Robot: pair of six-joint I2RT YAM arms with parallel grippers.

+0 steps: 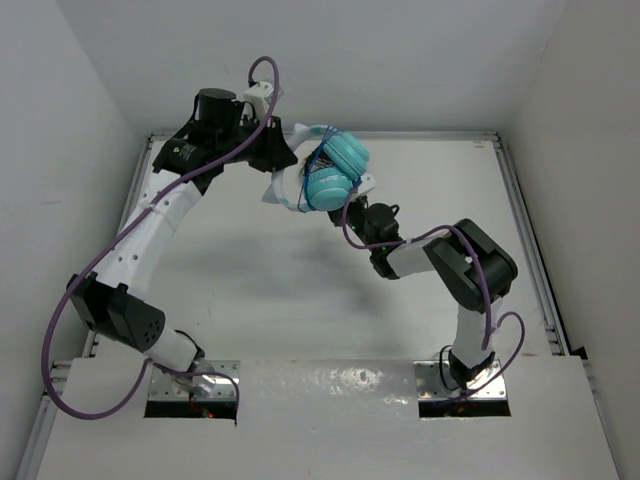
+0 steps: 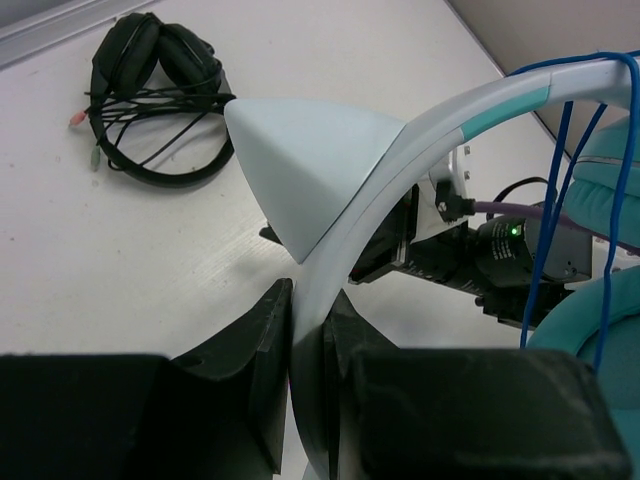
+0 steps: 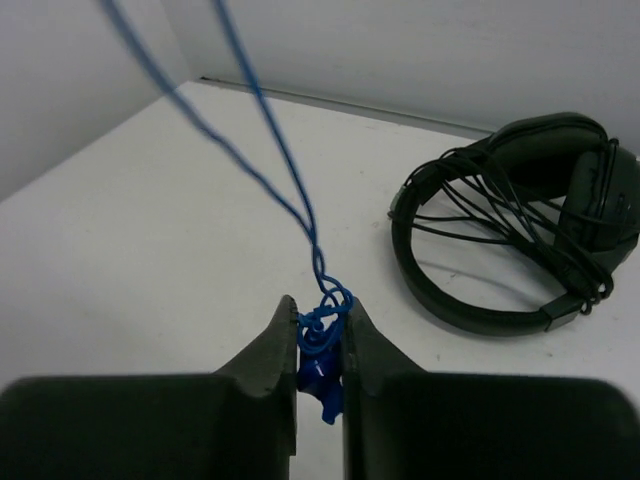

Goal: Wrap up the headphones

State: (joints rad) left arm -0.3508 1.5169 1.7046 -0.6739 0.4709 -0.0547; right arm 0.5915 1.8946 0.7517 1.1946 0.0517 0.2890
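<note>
Your left gripper (image 2: 310, 325) has its fingers closed on the pale headband (image 2: 420, 150) of the headphones (image 1: 335, 170). The band runs up out of the narrow gap between them and arcs over to the turquoise cups (image 1: 340, 160). In the top view, the headphones hang between your two arms, with the left arm just to their left and the right arm just below them, on the near side.

Your right gripper (image 3: 320, 345) has its fingers pinched on the thin blue cable (image 3: 290, 190), with a small knot of loops and the blue plug end caught between the tips. From there, two strands climb up and away towards the headphones. They look fairly straight, though the upper part is blurred.

In the left wrist view, several blue strands drop across the headband towards a cup, and the top view shows blue lines crossing both cups. How many turns there are cannot be told.

A pair of black headphones (image 3: 555, 150) lies flat on the white surface (image 2: 120, 260) with its dark cable bundled over it, apart from the turquoise headphones and touching neither gripper.
</note>
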